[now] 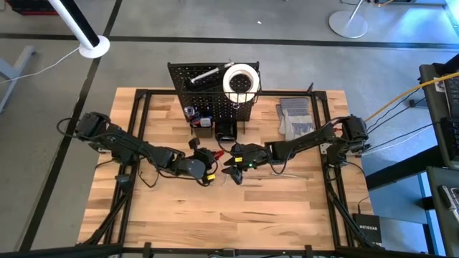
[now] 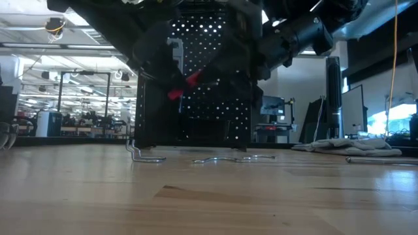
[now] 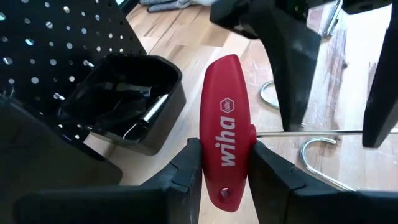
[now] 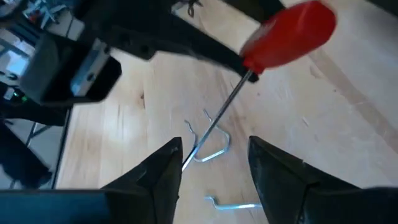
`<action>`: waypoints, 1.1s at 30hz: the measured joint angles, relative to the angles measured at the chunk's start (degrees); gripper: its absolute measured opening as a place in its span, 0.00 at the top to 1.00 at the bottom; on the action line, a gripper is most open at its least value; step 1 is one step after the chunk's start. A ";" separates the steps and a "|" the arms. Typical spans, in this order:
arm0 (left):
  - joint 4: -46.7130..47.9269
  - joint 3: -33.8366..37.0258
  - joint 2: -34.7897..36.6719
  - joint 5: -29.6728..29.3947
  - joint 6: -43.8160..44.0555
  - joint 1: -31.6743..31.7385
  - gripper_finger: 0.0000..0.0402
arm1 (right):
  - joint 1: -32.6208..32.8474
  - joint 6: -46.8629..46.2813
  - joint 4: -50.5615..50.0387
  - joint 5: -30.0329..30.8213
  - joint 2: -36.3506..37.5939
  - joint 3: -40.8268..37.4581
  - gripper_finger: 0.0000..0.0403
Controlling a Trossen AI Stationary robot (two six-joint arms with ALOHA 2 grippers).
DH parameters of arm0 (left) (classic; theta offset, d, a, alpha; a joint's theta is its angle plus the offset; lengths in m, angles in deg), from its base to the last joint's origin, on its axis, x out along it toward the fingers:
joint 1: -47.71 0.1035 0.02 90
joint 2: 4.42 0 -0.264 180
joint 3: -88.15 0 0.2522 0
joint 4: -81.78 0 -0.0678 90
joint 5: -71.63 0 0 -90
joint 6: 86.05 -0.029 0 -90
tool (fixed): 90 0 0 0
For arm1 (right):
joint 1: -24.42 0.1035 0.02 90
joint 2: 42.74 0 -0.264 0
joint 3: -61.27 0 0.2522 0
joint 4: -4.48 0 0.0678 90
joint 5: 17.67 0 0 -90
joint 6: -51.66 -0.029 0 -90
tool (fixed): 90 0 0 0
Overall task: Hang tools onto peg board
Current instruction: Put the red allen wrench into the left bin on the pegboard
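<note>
A red T-handle driver (image 3: 225,124) with a thin steel shaft (image 3: 311,131) hangs above the table in front of the black peg board (image 1: 211,86). My left gripper (image 3: 227,171) is shut on the driver's handle. My right gripper (image 4: 214,180) faces it, open, with a finger on either side of the shaft's free end (image 4: 198,149). In the high view the two grippers meet at mid-table, left (image 1: 214,155) and right (image 1: 233,163). A white tape roll (image 1: 240,80) sits on the board's top right. My left gripper pinches the red handle's two narrow edges (image 3: 224,163) between its two fingers, below the point where the shaft leaves it. The fingers lie along the handle. The driver is lifted clear of the table, its shaft sticking out sideways toward my right gripper. My right gripper: the shaft's tip lies close to one finger (image 4: 168,171); whether they touch I cannot tell.
Loose wire hooks (image 2: 147,156) (image 2: 232,158) lie on the table below the grippers. A small black bin (image 3: 124,106) holding metal parts sits at the board's foot. Grey gloves (image 1: 295,118) lie to the right of the board.
</note>
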State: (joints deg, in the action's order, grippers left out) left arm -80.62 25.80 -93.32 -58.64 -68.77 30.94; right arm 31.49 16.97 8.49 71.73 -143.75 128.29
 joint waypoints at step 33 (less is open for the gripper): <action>0.72 -0.02 3.11 6.84 6.31 0.09 0.74 | 0.09 8.87 4.27 1.54 -5.86 -0.03 1.00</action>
State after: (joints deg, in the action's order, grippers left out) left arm -79.90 25.77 -90.21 -51.80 -62.47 31.03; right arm 31.58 25.84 12.76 73.26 -149.61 128.26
